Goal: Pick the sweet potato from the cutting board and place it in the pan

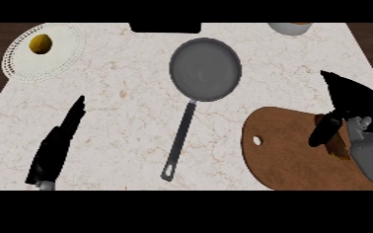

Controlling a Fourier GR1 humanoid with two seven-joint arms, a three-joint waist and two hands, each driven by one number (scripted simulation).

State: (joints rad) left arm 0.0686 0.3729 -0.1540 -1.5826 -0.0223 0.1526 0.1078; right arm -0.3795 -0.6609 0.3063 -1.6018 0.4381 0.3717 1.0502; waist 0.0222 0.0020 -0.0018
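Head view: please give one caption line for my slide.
Right hand over the cutting board, open above the sweet potato; pan waits empty.

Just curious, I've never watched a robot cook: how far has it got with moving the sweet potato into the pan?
Nothing is delivered: the pan is empty. The right hand is over the board, fingers not yet around the sweet potato, mostly hidden. Lifting and placing remain. The left hand rests open.

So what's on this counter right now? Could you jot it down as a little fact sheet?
pan: grey, mid-counter, nothing in it, handle toward the near edge
cutting board: brown, near right
sweet potato: on the board, mostly hidden under the right hand
right hand: over the board's right side, fingers open at the potato
left hand: open, resting near left
plate: far left, holding a yellow item
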